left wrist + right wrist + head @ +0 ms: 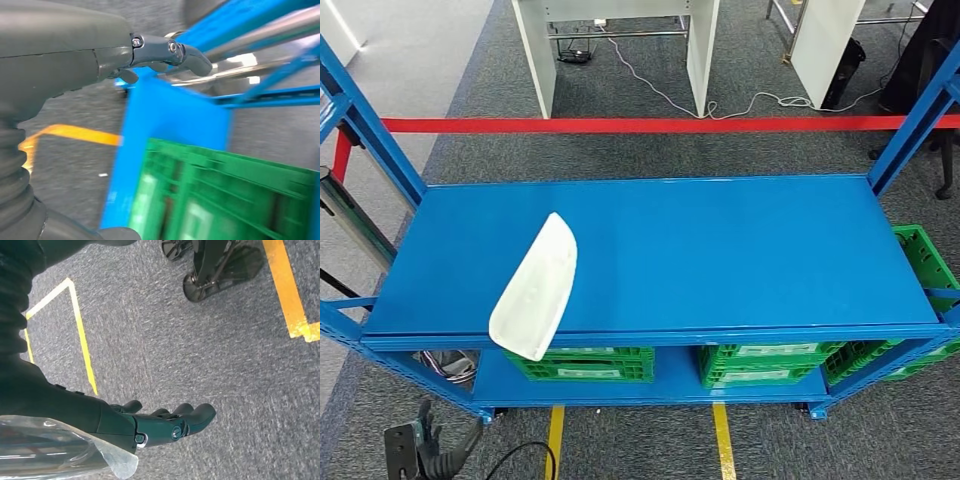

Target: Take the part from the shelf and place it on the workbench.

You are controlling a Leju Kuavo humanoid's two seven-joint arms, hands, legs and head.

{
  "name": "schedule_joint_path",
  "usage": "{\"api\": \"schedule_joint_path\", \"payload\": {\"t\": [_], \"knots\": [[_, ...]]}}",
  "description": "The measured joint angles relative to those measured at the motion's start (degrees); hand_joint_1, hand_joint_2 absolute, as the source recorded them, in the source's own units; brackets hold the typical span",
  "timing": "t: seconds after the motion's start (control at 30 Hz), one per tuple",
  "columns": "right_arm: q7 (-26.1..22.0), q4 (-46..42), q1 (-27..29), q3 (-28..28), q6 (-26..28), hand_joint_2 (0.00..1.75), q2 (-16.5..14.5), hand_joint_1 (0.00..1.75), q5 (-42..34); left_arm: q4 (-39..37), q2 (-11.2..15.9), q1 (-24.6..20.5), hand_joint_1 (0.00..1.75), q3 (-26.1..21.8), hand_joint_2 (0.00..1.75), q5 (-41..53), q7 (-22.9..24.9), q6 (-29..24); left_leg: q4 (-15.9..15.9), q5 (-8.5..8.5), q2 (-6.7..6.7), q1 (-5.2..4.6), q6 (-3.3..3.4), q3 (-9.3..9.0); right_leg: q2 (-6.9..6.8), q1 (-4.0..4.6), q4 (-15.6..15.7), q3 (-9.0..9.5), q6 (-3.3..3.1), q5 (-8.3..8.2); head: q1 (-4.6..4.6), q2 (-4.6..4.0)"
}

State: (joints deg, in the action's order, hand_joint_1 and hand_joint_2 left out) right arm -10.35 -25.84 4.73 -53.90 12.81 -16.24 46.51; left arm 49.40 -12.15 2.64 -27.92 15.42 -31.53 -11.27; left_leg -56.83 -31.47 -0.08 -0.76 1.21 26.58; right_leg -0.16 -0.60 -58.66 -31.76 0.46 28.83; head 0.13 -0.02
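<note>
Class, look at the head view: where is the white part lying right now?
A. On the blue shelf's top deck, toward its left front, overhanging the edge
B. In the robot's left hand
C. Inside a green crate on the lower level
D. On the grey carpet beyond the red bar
A. The white part lies on the top deck of the blue shelf, left of centre, its near end jutting past the front edge above a green crate; no hand touches it.

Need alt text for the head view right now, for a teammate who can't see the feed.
A white curved part lies on the left of a blue shelf, its near end jutting over the front edge. Green crates sit on the lower level, with a red barrier tape beyond. The robot's left hand hangs low at the bottom left, holding nothing.
</note>
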Motion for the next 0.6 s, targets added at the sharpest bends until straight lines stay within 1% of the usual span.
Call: {"api": "schedule_joint_path", "payload": {"t": [0.23, 0.6], "knots": [[-1.0, -0.1, -0.6, -4.5, 1.1, 1.75, -1.2, 0.0, 4.7, 12.8, -1.7, 2.0, 0.0, 5.0, 1.75, -0.7, -2.8, -3.1, 0.0, 0.0, 0.0, 0.0, 0.0, 0.0, 0.0, 0.0, 0.0, 0.0, 0.0, 0.0, 0.0, 0.0], [-2.2, -0.2, -1.3, -9.6, 2.9, 1.75, -2.6, 0.0, 9.7, 31.7, -2.4, 5.0, 0.0, 14.0, 1.75, -2.6, -5.8, -14.6, 0.0, 0.0, 0.0, 0.0, 0.0, 0.0, 0.0, 0.0, 0.0, 0.0, 0.0, 0.0, -0.01, 0.0]]}}
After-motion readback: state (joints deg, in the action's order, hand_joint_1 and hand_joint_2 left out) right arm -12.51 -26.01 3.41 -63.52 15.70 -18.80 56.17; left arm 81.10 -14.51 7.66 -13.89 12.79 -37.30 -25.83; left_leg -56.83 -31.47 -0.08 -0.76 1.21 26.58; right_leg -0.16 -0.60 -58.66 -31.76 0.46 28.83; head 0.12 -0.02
